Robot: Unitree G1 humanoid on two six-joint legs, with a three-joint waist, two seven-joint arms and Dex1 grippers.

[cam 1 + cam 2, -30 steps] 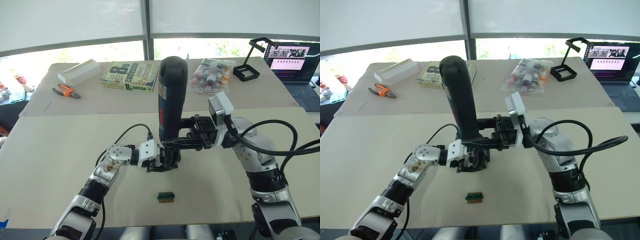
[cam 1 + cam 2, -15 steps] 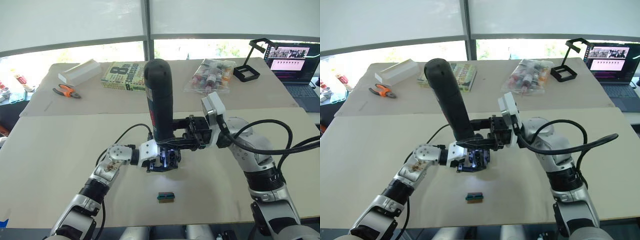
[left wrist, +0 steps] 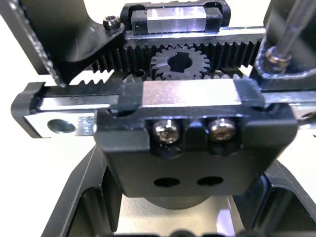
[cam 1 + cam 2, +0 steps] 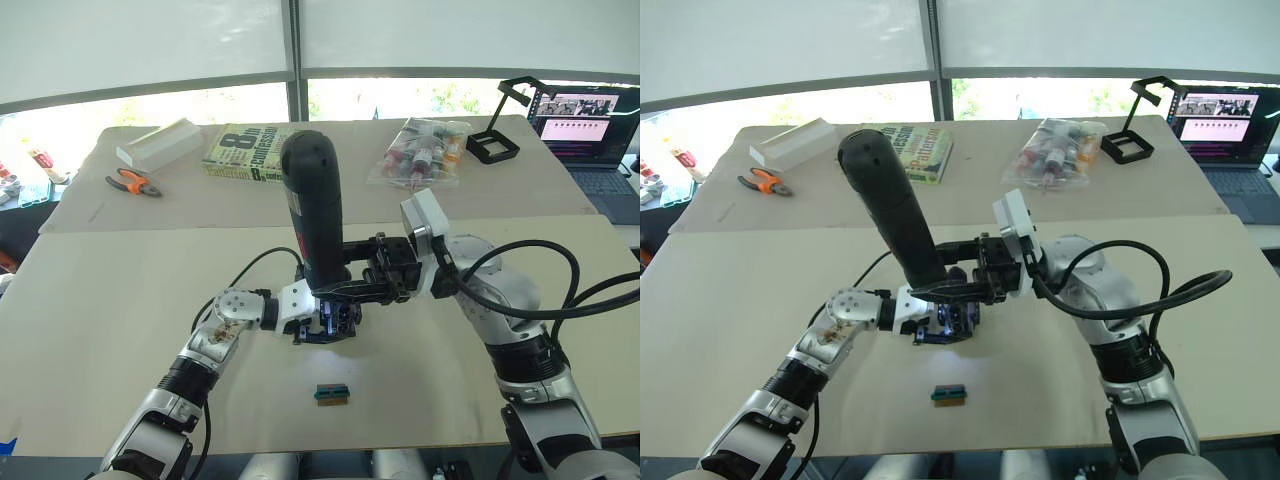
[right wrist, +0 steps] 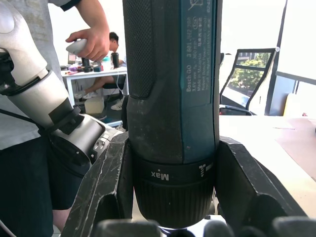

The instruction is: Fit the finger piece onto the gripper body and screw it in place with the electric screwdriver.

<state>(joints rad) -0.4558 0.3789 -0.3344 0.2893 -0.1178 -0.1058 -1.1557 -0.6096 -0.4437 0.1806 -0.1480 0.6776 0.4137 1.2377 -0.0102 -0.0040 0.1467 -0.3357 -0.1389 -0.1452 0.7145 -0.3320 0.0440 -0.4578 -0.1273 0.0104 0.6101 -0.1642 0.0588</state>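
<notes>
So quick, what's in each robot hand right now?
Left gripper: shut on the gripper body.
Right gripper: shut on the electric screwdriver.

beige tables [image 4: 120, 280], bright windows [image 4: 150, 40], laptop [image 4: 590, 125]

A: Head pair — position?
B: High, facing forward and down over the surface [image 4: 100, 300]. Both eyes take in the same spread, from the green-and-brown block [image 4: 332, 394] up to the book [image 4: 250, 152] at the far side.

A: Left wrist camera?
B: Pressed very close to the gripper body [image 3: 192, 143], looking along its pincer; gear teeth and two screw heads face it.

A: Right wrist camera?
B: Close behind the electric screwdriver [image 5: 170, 98], facing out level past it to a person [image 5: 89, 34] beyond.
</notes>
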